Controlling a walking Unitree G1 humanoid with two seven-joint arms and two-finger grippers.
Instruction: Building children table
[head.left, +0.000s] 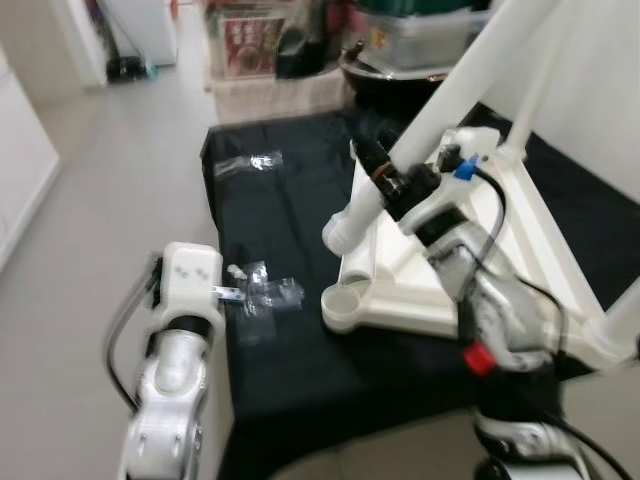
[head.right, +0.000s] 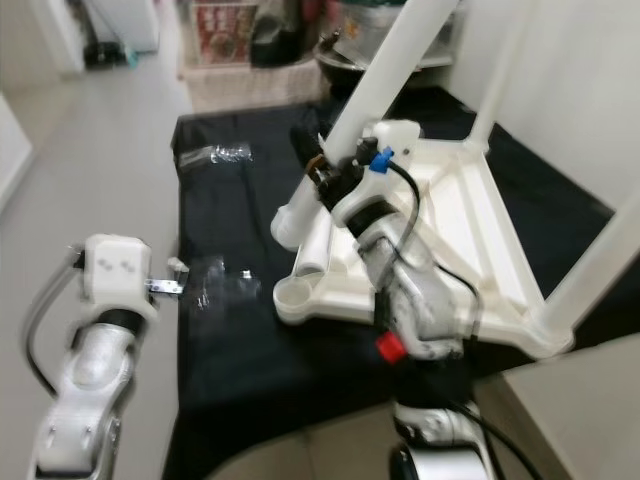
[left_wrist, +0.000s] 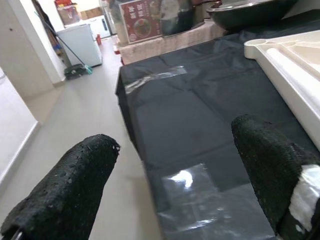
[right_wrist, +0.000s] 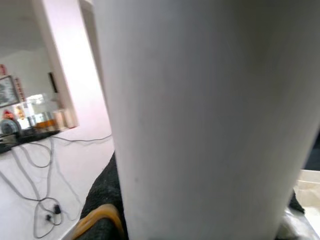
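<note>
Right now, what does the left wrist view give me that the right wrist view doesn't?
Left wrist view: the left tool open over strips of clear tape on the black cloth, with the upturned table top's white edge alongside. Right wrist view: a close-up of the white table leg, with the right tool shut on it, and cables against the wall. Shared: little beyond white table parts.

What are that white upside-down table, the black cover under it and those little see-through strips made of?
The table top and the leg in the right claw look like smooth moulded plastic: uniform white, rounded edges, an open round socket at the corner. The black cover seems a thin, faintly glossy sheet, creased; cloth or plastic, hard to say. The strips look like clear plastic tape, glinting.
</note>
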